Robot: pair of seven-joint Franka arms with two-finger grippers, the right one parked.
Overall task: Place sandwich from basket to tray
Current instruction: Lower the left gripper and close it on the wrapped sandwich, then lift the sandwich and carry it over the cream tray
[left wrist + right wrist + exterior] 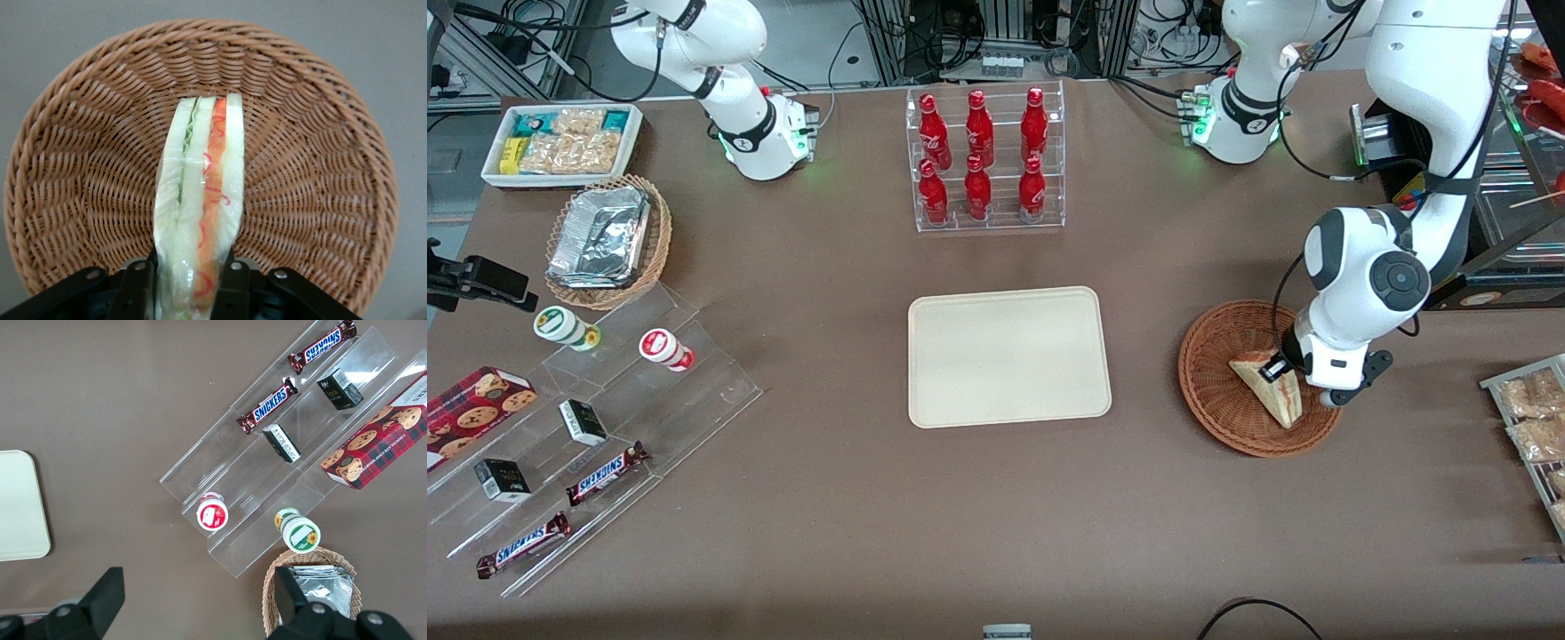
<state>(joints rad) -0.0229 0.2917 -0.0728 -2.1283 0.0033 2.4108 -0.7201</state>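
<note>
The sandwich (1270, 391), a wrapped wedge of white bread with red, orange and green filling, stands on edge inside the reddish-brown wicker basket (1214, 378) toward the working arm's end of the table. My gripper (1280, 368) is down in the basket and shut on the sandwich's wide end. In the left wrist view, the black fingers (137, 283) press on both bread faces of the sandwich (203, 173), with the basket (93, 167) all around it. The cream tray (1009, 356) lies flat at the table's middle, beside the basket, with nothing on it.
A clear rack of red bottles (985, 160) stands farther from the front camera than the tray. Toward the parked arm's end are a tan basket holding a foil container (609, 240), a white snack bin (560, 142) and an acrylic display (596, 418). Snack packets (1534, 418) lie at the working arm's edge.
</note>
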